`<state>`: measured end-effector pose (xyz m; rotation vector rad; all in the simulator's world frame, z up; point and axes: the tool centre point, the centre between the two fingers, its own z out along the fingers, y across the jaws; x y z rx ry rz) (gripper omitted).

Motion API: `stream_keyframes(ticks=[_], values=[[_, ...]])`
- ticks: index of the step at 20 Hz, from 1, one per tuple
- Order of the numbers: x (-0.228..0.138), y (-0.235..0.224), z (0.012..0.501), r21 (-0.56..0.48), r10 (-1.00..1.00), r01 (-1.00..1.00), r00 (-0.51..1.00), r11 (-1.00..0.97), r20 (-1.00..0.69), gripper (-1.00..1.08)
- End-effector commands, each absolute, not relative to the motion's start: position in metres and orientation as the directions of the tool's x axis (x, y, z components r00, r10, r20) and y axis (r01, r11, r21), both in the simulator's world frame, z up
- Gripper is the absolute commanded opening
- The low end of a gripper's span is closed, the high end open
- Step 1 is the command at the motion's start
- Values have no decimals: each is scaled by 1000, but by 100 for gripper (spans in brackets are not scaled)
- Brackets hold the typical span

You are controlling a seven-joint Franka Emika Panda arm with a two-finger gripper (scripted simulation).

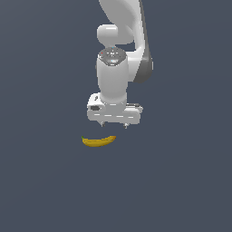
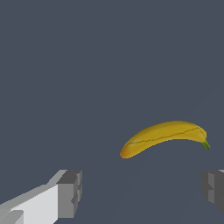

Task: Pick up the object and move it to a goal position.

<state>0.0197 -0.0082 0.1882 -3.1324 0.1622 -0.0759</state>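
The object, a small curved yellow banana, lies flat on the dark grey surface. My gripper hangs above it and slightly toward the exterior view's right, with only short finger stubs showing under the white hand. In the wrist view the banana lies ahead of the two grey fingertips, which stand wide apart with nothing between them. The banana has a greenish stem end and an orange-brown tip. The gripper is open and does not touch the banana.
The plain dark grey surface stretches all around. The white arm rises from the gripper toward the top of the exterior view.
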Motion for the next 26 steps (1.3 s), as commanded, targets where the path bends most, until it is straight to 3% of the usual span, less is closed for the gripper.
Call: stream_keyframes(ticks=[1, 13, 26], values=[[20, -11, 184, -11, -150, -149, 988, -989, 45, 100], [20, -30, 153, -28, -480, -480, 877, -877, 18, 100], [17, -55, 118, -24, -797, -797, 604, -604, -7, 100]])
